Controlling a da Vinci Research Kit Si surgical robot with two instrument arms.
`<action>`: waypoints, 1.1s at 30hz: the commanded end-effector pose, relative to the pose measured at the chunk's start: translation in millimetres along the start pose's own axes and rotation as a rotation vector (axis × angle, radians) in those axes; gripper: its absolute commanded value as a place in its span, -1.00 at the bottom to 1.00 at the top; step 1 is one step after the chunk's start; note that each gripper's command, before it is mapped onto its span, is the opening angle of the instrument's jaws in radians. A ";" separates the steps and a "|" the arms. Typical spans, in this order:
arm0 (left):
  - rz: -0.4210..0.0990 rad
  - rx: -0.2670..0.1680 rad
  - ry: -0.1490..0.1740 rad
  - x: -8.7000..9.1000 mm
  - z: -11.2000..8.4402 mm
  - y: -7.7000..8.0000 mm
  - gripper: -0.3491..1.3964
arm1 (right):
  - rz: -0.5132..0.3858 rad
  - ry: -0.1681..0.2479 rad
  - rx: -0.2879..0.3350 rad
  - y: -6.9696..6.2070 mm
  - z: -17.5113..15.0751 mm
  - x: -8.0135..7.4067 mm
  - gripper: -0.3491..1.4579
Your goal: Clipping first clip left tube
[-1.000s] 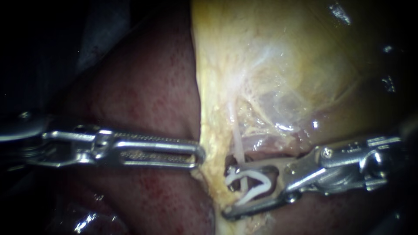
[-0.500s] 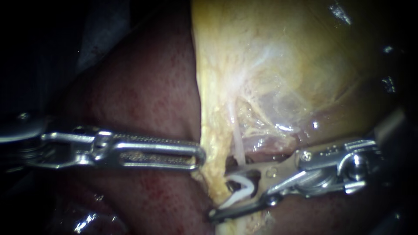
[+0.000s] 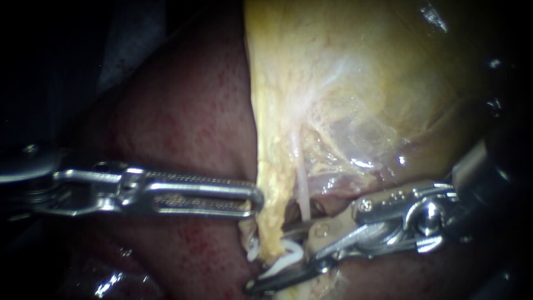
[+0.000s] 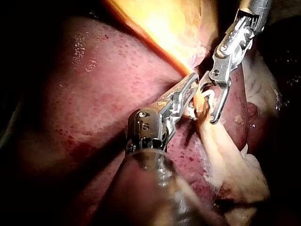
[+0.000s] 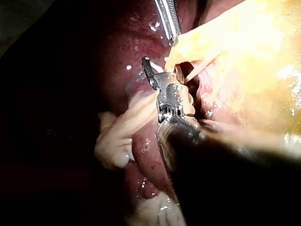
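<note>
White clip [image 3: 286,260] in right instrument [image 3: 266,258] jaws, lower centre, astride yellow tissue [image 3: 272,183]; left instrument [image 3: 256,199] seemingly grips its edge. I check yellow tube [image 3: 302,191] fully inside before squeezing.

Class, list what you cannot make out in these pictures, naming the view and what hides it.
- Pale tube: endoscope view; its lower end is hidden behind the right instrument, so whether the clip surrounds it is unclear.
- Clip: endoscope view; its middle is covered by the yellow tube.
- Shaft of the right instrument: right wrist view; lost in shadow.
</note>
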 end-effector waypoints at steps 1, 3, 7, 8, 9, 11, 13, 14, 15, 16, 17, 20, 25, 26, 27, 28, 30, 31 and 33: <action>0.000 0.000 0.000 0.0 0.0 0.0 -1.00 | -0.001 0.000 -0.001 0.2 -0.1 0.0 -0.16; 0.000 0.000 0.000 0.0 0.0 0.0 -1.00 | -0.001 0.000 0.000 0.3 -0.1 -0.1 -0.19; 0.000 0.000 0.000 0.0 0.0 0.0 -1.00 | 0.010 0.000 0.000 0.5 -0.3 -0.1 -0.34; 0.000 0.000 0.000 0.0 0.0 0.0 -1.00 | 0.010 0.000 0.001 0.6 -0.4 -0.2 -0.42; 0.000 0.000 0.000 0.0 0.0 0.0 -1.00 | 0.010 0.000 0.001 0.7 -0.5 -0.2 -0.48; 0.000 0.000 0.000 0.0 0.0 0.0 -1.00 | 0.009 0.002 0.003 0.9 -0.6 -0.3 -0.58; 0.000 0.000 0.000 0.0 0.0 0.0 -1.00 | 0.010 -0.006 -0.001 1.3 -0.8 -0.4 -0.65; 0.000 0.000 0.000 0.0 0.0 0.0 -1.00 | 0.010 -0.011 -0.004 1.4 -0.9 -0.5 -0.72; 0.000 0.000 0.000 0.0 0.0 0.0 -1.00 | 0.010 -0.017 -0.011 1.6 -1.1 -0.6 -0.75; 0.000 0.000 0.000 0.0 0.0 0.0 -1.00 | 0.010 -0.022 -0.014 1.8 -1.2 -0.7 -0.78; 0.000 0.000 0.000 0.0 0.0 0.0 -1.00 | 0.011 -0.025 -0.019 1.9 -1.3 -0.8 -0.79; 0.000 0.000 0.000 0.0 0.0 0.0 -1.00 | 0.010 -0.025 -0.025 2.3 -1.6 -1.0 -0.79; 0.000 0.000 0.000 0.0 0.0 0.0 -1.00 | 0.010 -0.025 -0.025 2.3 -1.6 -1.0 -0.80; 0.000 0.000 0.000 0.0 0.0 0.0 -1.00 | 0.010 -0.025 -0.025 2.3 -1.6 -1.0 -0.80; 0.000 0.000 0.000 0.0 0.0 0.0 -1.00 | 0.010 -0.025 -0.025 2.2 -1.6 -1.0 -0.80; 0.000 0.000 0.000 0.0 0.0 0.0 -1.00 | 0.010 -0.025 -0.025 2.2 -1.6 -1.0 -0.80; 0.000 0.000 0.000 0.0 0.0 0.0 -1.00 | 0.010 -0.025 -0.025 2.2 -1.6 -1.0 -0.80; 0.000 0.000 0.000 0.0 0.0 0.0 -1.00 | 0.010 -0.025 -0.025 2.2 -1.6 -1.0 -0.80; 0.000 0.000 0.000 0.0 0.0 0.0 -1.00 | 0.010 -0.025 -0.025 2.2 -1.5 -1.0 -0.80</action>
